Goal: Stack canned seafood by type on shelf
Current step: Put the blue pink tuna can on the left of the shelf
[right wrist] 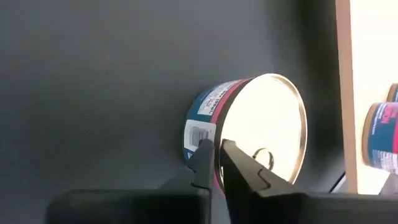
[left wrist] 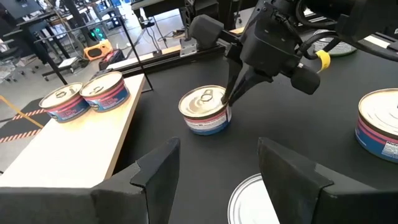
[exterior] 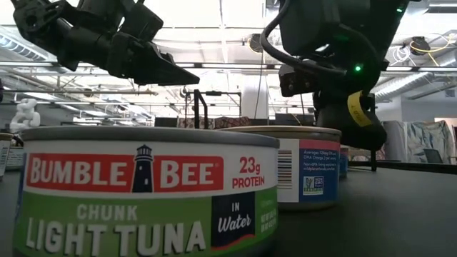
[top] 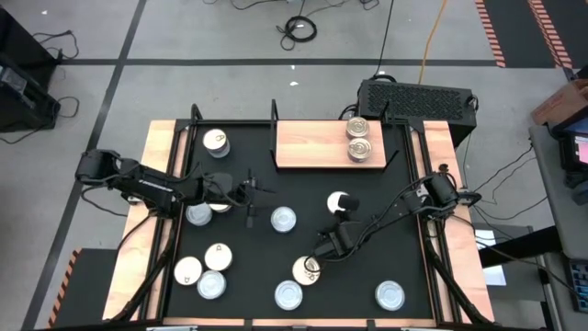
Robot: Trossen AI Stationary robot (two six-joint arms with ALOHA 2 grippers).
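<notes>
My right gripper (right wrist: 216, 158) is shut on a tin (left wrist: 204, 109) with a pull-tab top and a blue and pink label. The tin stands flat on the black mat just in front of the light-wood shelf (top: 308, 147) and shows white in the high view (top: 338, 202). Two like tins (top: 359, 138) stand side by side on the shelf's right end. My left gripper (left wrist: 217, 168) is open and empty, hovering over the mat left of centre (top: 250, 195). A silver-topped tin (top: 283, 219) lies just ahead of it. My right gripper has the tin's top rim (right wrist: 211, 140) between its two nearly closed fingers. One finger (right wrist: 202, 163) is on the side wall and the other (right wrist: 245, 171) on the lid. The fingers come slanting down from above, on the tin's near-right side (left wrist: 231, 98). The tin's bottom stays on the mat.
Several more tins lie on the mat: one far left (top: 217, 141), a group at near left (top: 211, 271), one under the right arm (top: 306, 269), two along the near edge (top: 288, 294) (top: 390, 295). A green Bumble Bee tin (exterior: 143, 193) fills the low view. Black posts (top: 274, 110) edge the shelf.
</notes>
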